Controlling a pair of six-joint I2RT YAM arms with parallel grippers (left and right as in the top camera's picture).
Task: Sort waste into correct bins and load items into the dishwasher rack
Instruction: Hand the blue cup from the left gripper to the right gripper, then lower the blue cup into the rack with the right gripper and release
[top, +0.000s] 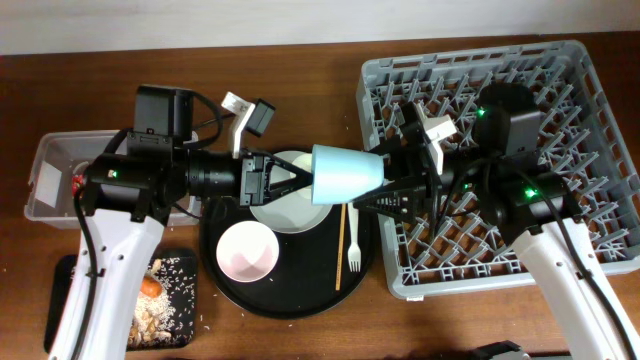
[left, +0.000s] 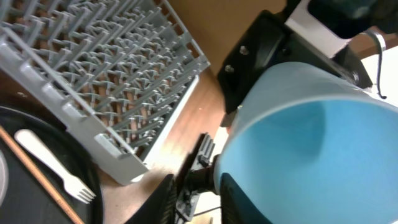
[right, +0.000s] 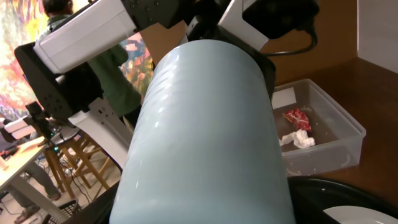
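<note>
Blue cup (top: 348, 172) beside rack (top: 470, 52) edge

The brown wooden table (top: 300, 70) carries four things. The clear tub (top: 38, 212) sits at the left edge, and the small black tray (top: 62, 285) lies just below it in the overhead view. The round tray (top: 300, 300) lies in the middle, its left rim just beside the small tray. Its right rim is close against the grey rack (top: 372, 80); whether they touch I cannot tell. The rack fills the table's right side, flat on the wood.
</note>
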